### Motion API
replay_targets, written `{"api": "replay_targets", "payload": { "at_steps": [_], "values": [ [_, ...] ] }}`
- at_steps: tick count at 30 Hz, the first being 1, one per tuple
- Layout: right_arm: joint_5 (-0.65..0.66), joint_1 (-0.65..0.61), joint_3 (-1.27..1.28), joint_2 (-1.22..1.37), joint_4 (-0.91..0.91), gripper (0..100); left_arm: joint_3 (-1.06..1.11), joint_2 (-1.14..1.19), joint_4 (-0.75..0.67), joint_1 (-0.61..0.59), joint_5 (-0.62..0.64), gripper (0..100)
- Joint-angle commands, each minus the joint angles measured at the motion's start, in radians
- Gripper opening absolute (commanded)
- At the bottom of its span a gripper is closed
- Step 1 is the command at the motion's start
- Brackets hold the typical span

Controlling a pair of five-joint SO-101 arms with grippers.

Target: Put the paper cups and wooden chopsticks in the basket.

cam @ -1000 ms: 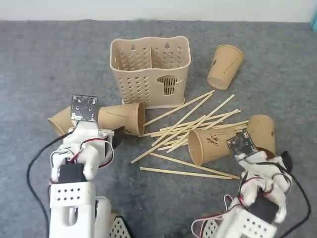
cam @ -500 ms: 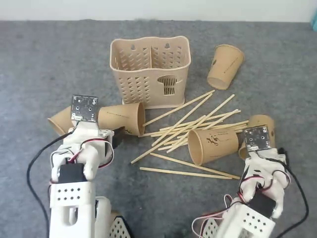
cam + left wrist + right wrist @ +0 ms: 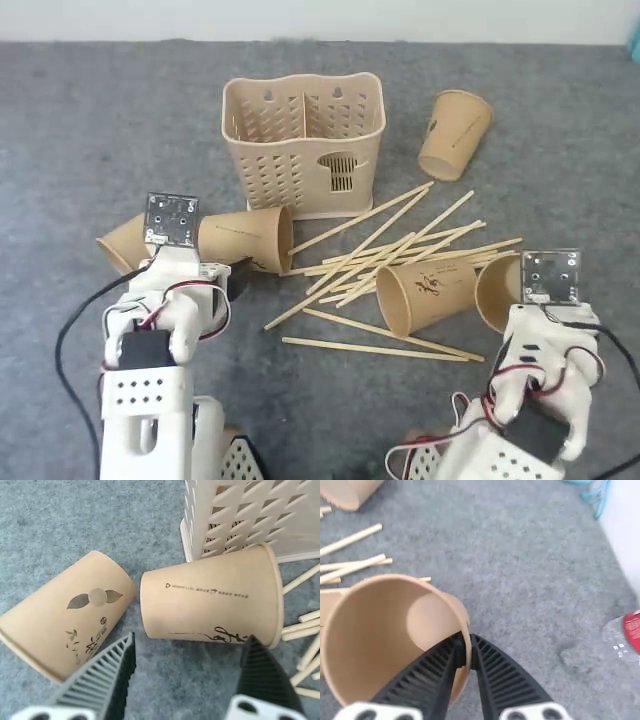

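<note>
The tan slotted basket [image 3: 303, 140] stands upright at the back. Several wooden chopsticks [image 3: 400, 245] lie scattered in front of it. Two paper cups [image 3: 65, 625] [image 3: 210, 602] lie on their sides beside the basket [image 3: 250, 515]; my left gripper [image 3: 191, 642] hovers open just short of them, holding nothing. My right gripper [image 3: 462, 650] is shut on the rim of another paper cup [image 3: 390, 630], one finger inside and one outside; that cup [image 3: 497, 290] is at the right, next to a cup lying on the sticks [image 3: 428, 293]. One more cup [image 3: 455, 132] lies right of the basket.
Grey carpet covers the table. A red-labelled bottle [image 3: 627, 630] and a teal object [image 3: 592, 492] sit off beyond the right arm [image 3: 545, 340]. Bare carpet stretches left of the basket and along the front between the arms.
The right arm has risen a little and twisted its wrist, turning its cup so the mouth faces the arm. The left arm and its two cups have not moved.
</note>
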Motion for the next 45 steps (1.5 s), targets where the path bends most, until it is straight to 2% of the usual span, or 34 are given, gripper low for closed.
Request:
{"api": "replay_targets", "payload": {
  "at_steps": [1, 6, 14, 21, 26, 34, 40, 45],
  "values": [
    [-0.011, -0.008, -0.126, 0.008, 0.048, 0.8, -0.004, -0.021, -0.026, -0.009, 0.005, 32],
    [-0.057, -0.008, -0.25, 0.174, 0.07, 0.8, -0.004, -0.021, -0.026, -0.009, 0.005, 32],
    [-0.23, -0.016, -0.681, 0.72, 0.236, 0.8, -0.004, -0.021, -0.025, -0.009, 0.005, 32],
    [-0.382, -0.173, -1.181, 1.165, 0.524, 0.8, -0.004, -0.021, -0.025, -0.009, 0.005, 32],
    [-0.466, -0.282, -1.562, 1.394, 0.659, 0.8, -0.004, -0.021, -0.026, -0.046, 0.005, 32],
    [-0.555, -0.455, -1.982, 1.595, 0.668, 0.8, -0.002, -0.021, -0.026, -0.046, 0.005, 32],
    [-0.643, -0.61, -2.26, 1.667, 0.659, 0.8, 0.039, -0.021, -0.104, -0.041, 0.005, 32],
    [-0.66, -0.742, -2.404, 1.742, 0.572, 0.8, 0.041, -0.021, -0.104, -0.046, 0.005, 32]
  ]
}}
